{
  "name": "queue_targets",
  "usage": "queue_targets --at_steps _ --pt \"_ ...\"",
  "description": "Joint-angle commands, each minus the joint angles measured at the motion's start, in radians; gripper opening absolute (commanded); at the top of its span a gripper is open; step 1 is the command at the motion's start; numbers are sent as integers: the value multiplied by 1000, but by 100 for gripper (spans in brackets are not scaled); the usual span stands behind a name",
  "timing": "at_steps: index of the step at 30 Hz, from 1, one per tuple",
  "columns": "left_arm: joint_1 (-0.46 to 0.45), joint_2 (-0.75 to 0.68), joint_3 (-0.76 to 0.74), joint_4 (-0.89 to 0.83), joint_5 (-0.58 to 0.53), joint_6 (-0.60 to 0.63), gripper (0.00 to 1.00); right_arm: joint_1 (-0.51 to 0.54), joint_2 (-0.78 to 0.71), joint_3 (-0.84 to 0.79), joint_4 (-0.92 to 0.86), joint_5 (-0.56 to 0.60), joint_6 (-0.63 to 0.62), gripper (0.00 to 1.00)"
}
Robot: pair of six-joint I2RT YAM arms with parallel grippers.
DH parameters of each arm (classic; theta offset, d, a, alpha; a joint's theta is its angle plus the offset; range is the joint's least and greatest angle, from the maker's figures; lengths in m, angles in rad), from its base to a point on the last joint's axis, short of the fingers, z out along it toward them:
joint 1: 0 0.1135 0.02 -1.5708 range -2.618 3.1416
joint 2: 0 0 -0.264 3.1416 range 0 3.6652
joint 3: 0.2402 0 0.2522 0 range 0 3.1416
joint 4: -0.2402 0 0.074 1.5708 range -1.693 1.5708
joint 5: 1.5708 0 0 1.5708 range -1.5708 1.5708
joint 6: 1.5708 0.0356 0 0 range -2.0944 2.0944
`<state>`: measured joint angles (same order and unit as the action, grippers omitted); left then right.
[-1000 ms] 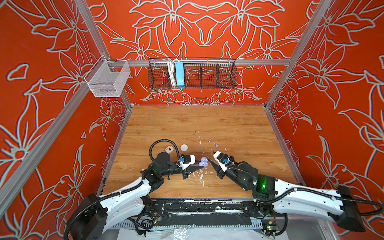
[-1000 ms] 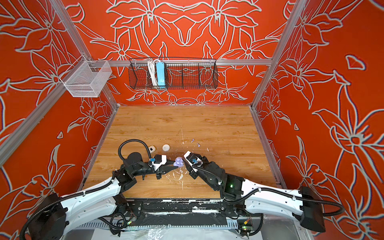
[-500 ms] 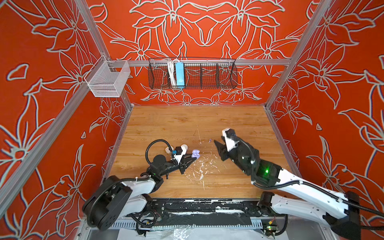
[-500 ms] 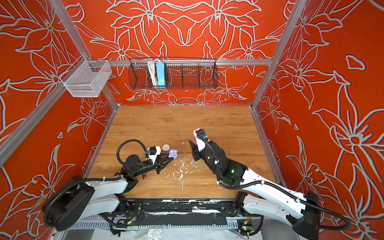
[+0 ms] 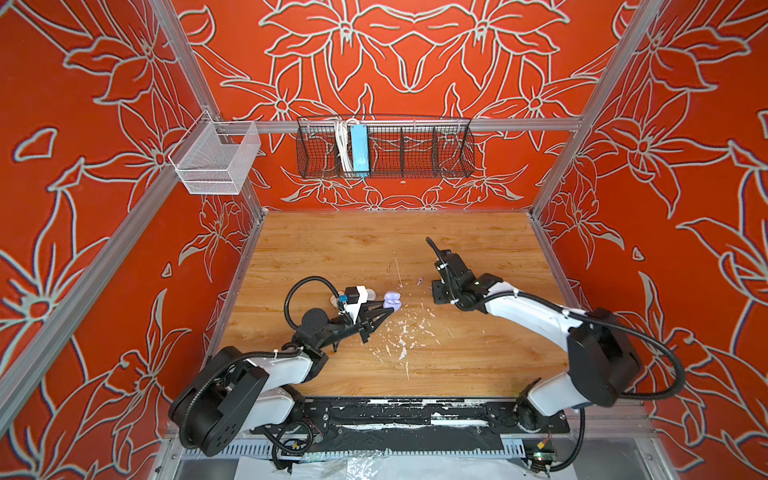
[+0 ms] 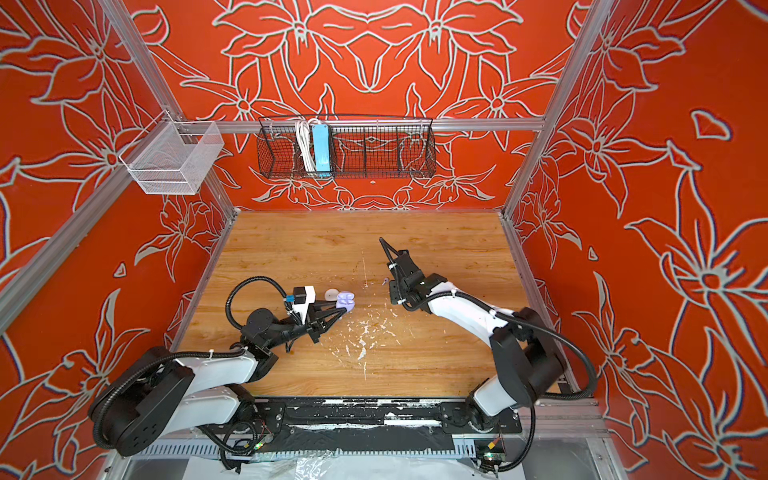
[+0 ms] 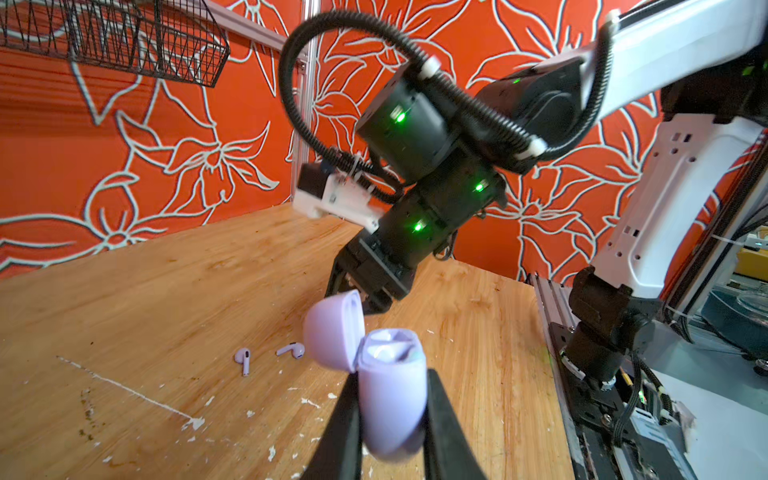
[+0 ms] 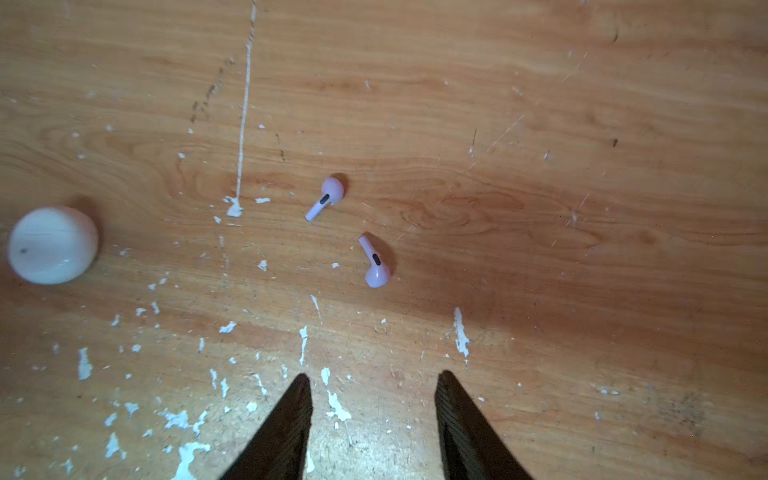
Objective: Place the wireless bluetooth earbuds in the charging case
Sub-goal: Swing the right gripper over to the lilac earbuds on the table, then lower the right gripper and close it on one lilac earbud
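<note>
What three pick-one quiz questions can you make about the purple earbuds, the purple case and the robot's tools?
1. How many purple earbuds lie on the table? A) two B) none C) five
2. How is the right tool? A) shut on an earbud B) open, holding nothing C) shut tight
3. Where is the purple case? A) flat on the table B) in the right tool C) pinched in the left tool
Answers: A, two lie on the wood; B, its gap is empty; C, that tool squeezes it.
</note>
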<state>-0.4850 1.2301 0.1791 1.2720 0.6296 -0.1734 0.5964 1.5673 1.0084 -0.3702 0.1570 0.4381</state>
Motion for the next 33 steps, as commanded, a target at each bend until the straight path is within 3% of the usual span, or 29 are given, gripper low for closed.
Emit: queue_targets --at_steps 1,18,33 --pt "-3 -53 17 -51 -2 30 0 -10 73 68 -62 -31 23 51" --pt "-20 -147 3 -126 -35 83 0 -17 317 208 -144 95 -6 44" --pt "-30 -195 0 -167 -47 107 0 -91 373 197 -94 92 -4 36"
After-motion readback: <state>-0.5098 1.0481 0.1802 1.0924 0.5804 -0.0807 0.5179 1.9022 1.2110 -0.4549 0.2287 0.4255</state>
